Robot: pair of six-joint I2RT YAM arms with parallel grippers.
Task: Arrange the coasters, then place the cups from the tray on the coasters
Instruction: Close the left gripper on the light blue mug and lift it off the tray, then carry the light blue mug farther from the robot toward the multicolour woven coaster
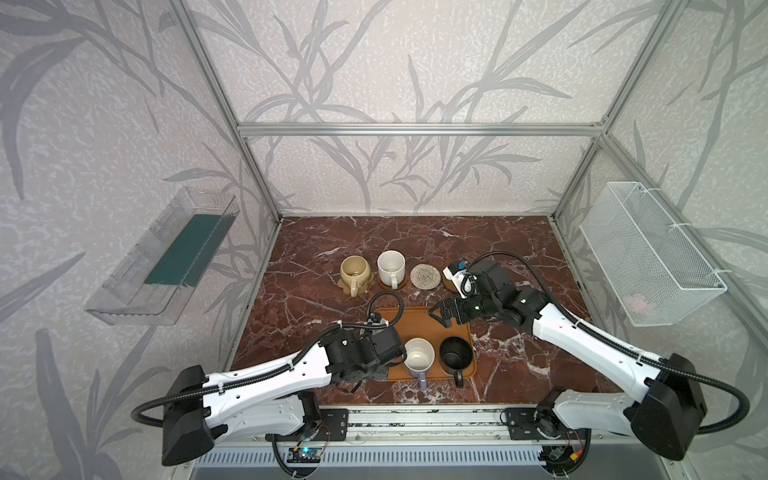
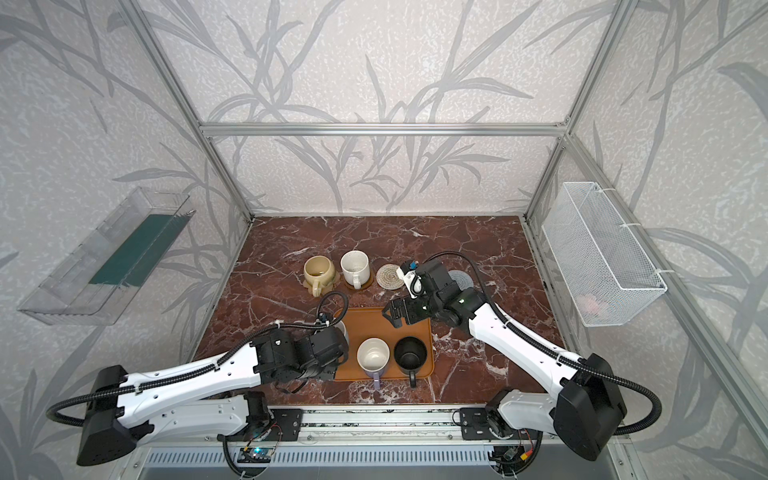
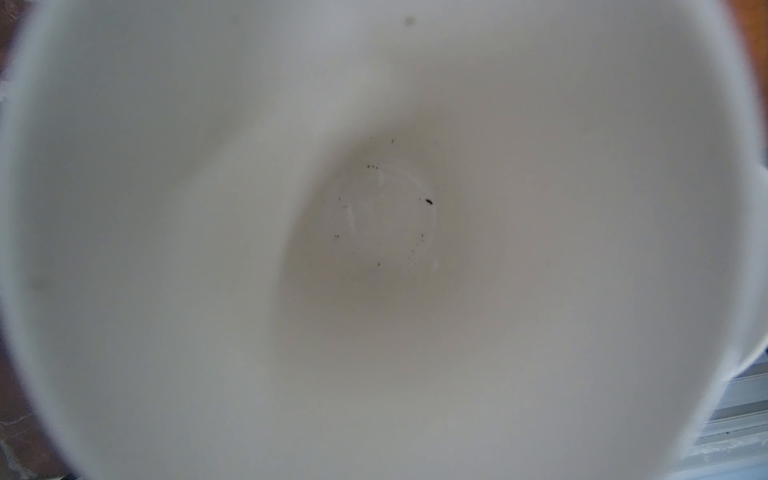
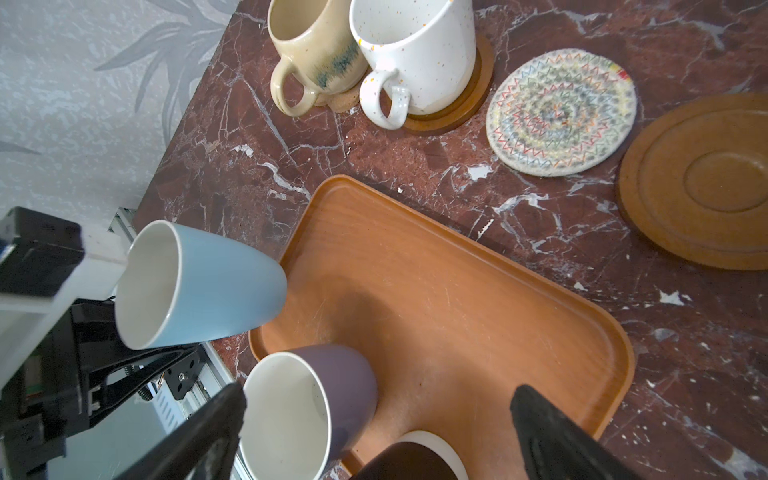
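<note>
Light blue mug point(image 4: 232, 286), white inside

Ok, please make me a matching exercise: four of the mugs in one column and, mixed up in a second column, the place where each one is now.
Column 1
1. cream-yellow mug
2. white speckled mug
3. light blue mug
4. black mug

Column 2
A. standing on the tray
B. on a round wooden coaster
C. held in the left gripper
D. on the tan lobed coaster

Pairs: 1-D, 2-B, 3-C, 4-A
</note>
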